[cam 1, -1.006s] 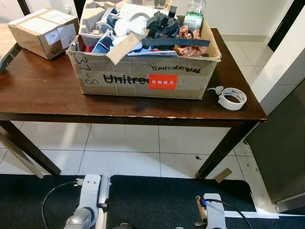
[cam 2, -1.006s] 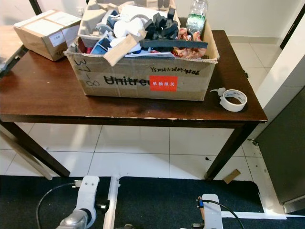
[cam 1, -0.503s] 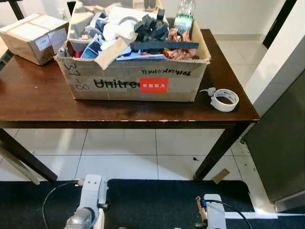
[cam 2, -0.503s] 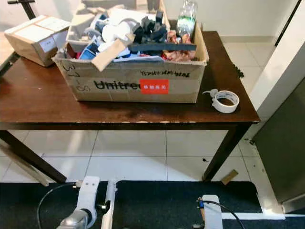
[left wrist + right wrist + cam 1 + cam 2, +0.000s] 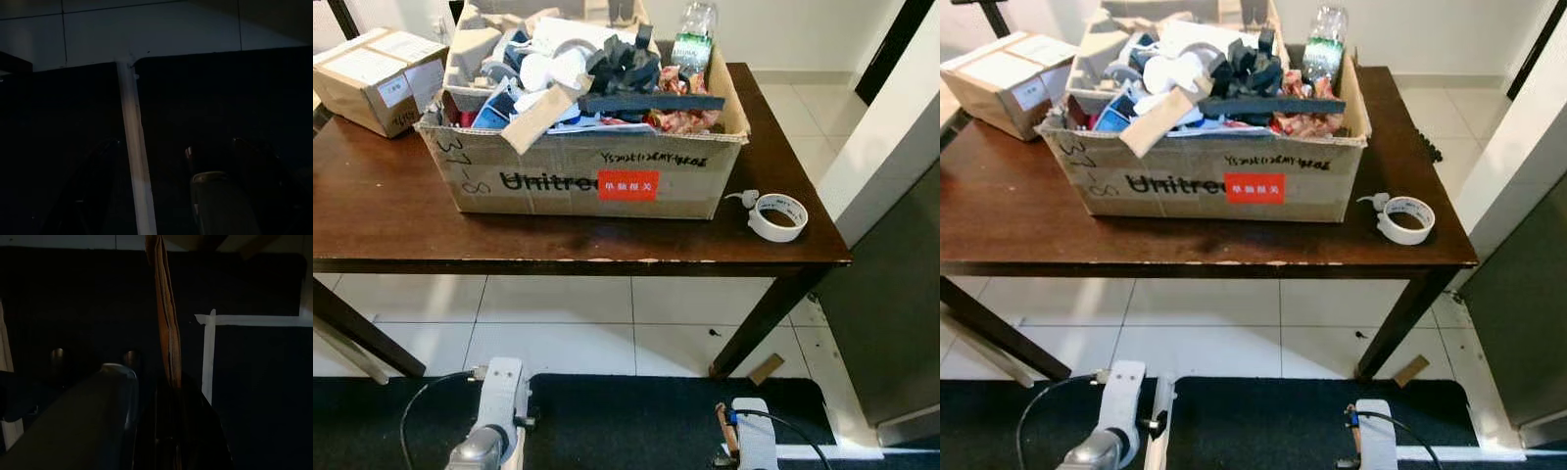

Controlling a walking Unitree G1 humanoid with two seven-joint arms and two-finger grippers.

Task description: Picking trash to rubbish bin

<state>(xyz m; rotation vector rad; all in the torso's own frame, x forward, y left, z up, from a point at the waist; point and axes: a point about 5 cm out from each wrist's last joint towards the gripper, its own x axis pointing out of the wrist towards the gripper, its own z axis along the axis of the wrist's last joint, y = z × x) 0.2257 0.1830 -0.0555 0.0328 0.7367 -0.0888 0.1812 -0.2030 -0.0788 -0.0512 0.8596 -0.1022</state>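
Note:
A big open cardboard box printed "Unitree" stands on the dark wooden table, heaped with trash: paper, foam, wrappers and a plastic bottle. Both arms hang low over the black mat in front of the table. In the dim left wrist view my left gripper has its fingers apart with nothing between them. My right gripper is shut on a thin brown cardboard piece, which also shows as a cardboard sliver beside the right wrist.
A roll of white tape lies on the table's right end, and a small sealed carton sits at its back left. A grey cabinet stands to the right. A wood scrap lies on the tiles by the table leg.
The camera has shifted a little, so the table and box sit slightly differently in the picture. Both arms hang as before.

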